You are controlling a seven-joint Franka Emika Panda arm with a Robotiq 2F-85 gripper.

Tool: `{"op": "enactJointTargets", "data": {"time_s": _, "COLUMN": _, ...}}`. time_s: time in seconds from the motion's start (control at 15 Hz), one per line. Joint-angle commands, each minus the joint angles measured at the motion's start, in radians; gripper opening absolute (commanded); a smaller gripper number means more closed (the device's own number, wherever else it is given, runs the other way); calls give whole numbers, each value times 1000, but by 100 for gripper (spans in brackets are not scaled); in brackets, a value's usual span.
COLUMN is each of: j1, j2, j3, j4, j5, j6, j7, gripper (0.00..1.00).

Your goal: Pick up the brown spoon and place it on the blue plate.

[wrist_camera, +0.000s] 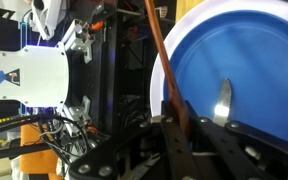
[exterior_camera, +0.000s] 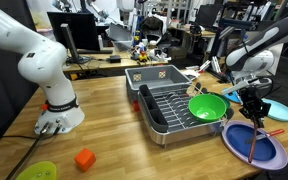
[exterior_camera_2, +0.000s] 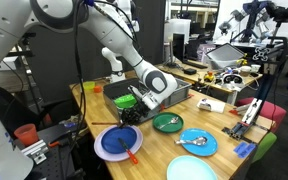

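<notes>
In the wrist view my gripper is shut on the handle of the brown spoon, a slender reddish-brown shaft that runs away from the jaws. The blue plate, deep blue on a larger pale plate, lies right beside and beneath it. In an exterior view my gripper hangs just above the blue plate, and the spoon reaches down over the plate. In both exterior views the plate sits at the table's front; it shows under my gripper as the blue plate.
A grey dish rack holds a green bowl next to my gripper. A light cyan plate with a small spoon and a green plate lie nearby. An orange-red piece rests on the blue plate's edge.
</notes>
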Motion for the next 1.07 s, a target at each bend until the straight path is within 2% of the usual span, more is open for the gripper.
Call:
{"op": "enactJointTargets", "data": {"time_s": 0.0, "j1": -14, "j2": 96, "j3": 0, "j4": 125, "j5": 35, "j6": -106, "j7": -4, "gripper": 3}}
{"op": "enactJointTargets", "data": {"time_s": 0.4, "j1": -15, "j2": 194, "j3": -7, "j4": 240, "j5": 52, "j6": -167, "j7": 14, "gripper": 3}}
{"op": "enactJointTargets", "data": {"time_s": 0.8, "j1": -18, "j2": 260, "j3": -10, "j4": 295, "j5": 84, "j6": -185, "j7": 44, "gripper": 4}}
{"op": "enactJointTargets", "data": {"time_s": 1.0, "j1": -25, "j2": 274, "j3": -12, "j4": 312, "j5": 92, "j6": -193, "j7": 48, "gripper": 40}}
